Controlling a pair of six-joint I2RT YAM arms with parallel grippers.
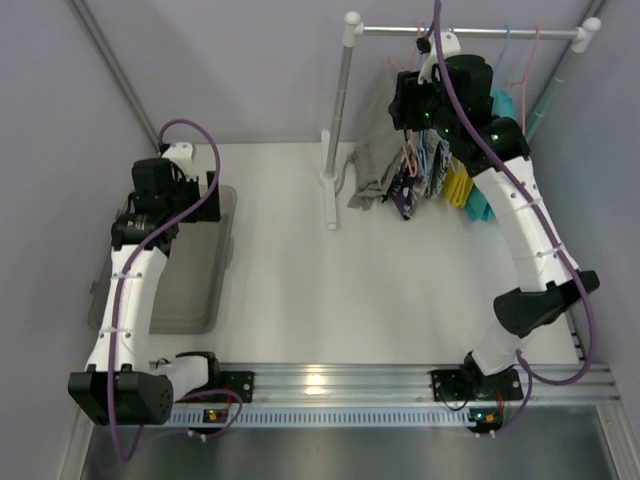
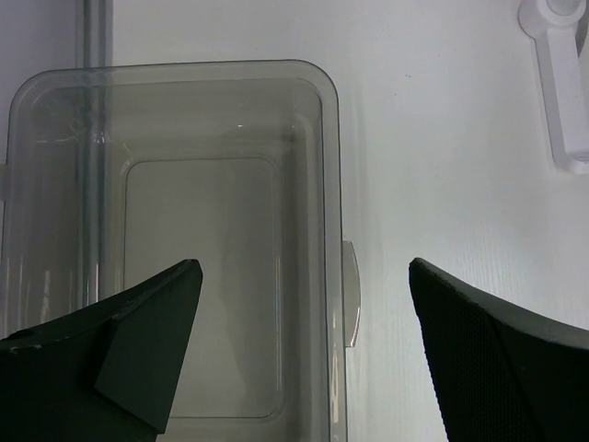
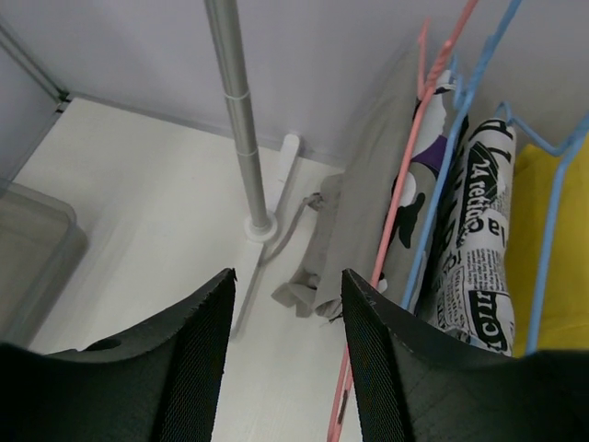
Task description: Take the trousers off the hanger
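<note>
Grey trousers hang on a pink hanger at the left end of the clothes rail; they also show in the right wrist view, with a leg end trailing on the table. My right gripper is open and empty, up by the rail, just right of and above the trousers. My left gripper is open and empty, hovering over the right rim of a clear plastic bin.
Other garments hang right of the trousers: a purple-patterned one, a newsprint one on a blue hanger, a yellow one and a teal one. The rail's white upright and foot stand left of them. The bin lies at the left.
</note>
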